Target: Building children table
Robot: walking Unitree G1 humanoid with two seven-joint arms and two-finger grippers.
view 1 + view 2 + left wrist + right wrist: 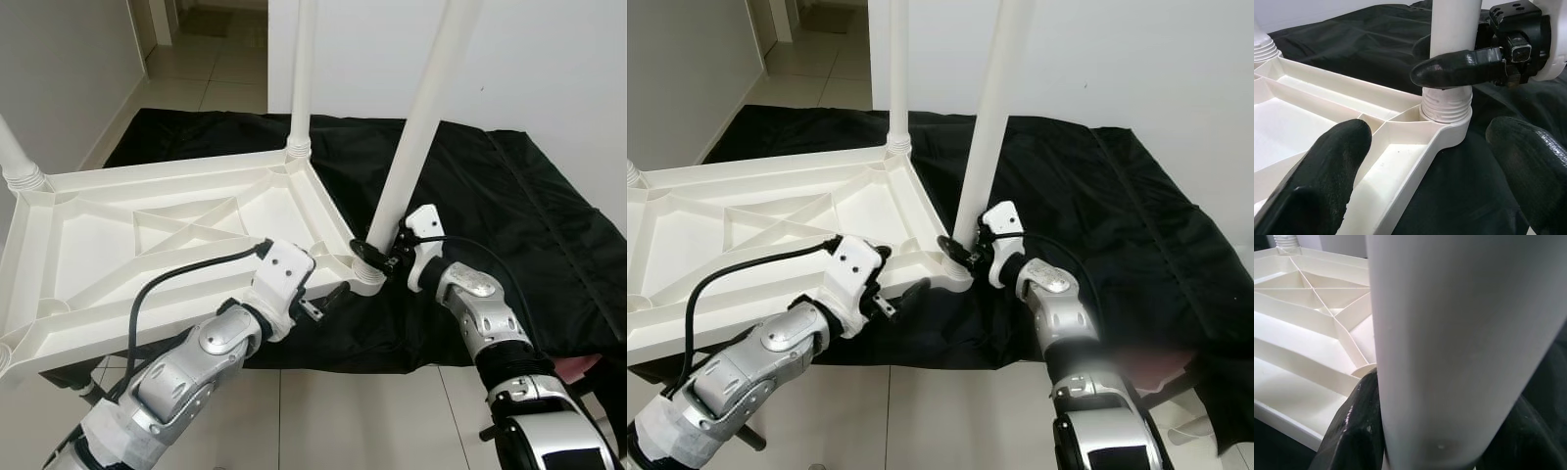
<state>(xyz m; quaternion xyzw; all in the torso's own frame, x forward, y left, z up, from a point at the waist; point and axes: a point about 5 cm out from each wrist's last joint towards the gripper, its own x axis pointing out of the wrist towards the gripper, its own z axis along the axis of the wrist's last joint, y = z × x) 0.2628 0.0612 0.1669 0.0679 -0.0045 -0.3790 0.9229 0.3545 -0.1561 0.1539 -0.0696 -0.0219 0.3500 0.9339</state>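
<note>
Assembly stage: seating of a leg in a corner socket of the inverted tabletop. The white plastic tabletop (167, 235) lies underside up, its ribbed bracing exposed, partly on a black cloth (490, 225) spread over a work table (323, 411) and partly overhanging it toward the robot. The right gripper (377, 253) is closed around the base of the near-corner leg (421, 117), one black finger (1459, 68) lying across the tube just above its threaded collar; in the right wrist view the dark fingers wrap both sides of the white tube. The left gripper (323, 302) stands spread wide at the table's near rim beside the same corner, fingers on either side of the edge with nothing clamped between them, apparently placed to brace the frame. The leg leans noticeably, and several thread rings show above the corner socket (1447, 122), so it appears not fully driven home. The next move likely calls for bringing the leg upright and turning or pressing it down while the frame is held still. A second leg (302, 78) stands vertical in the far corner, and a third leg (18, 162) rises at the far left corner.
</note>
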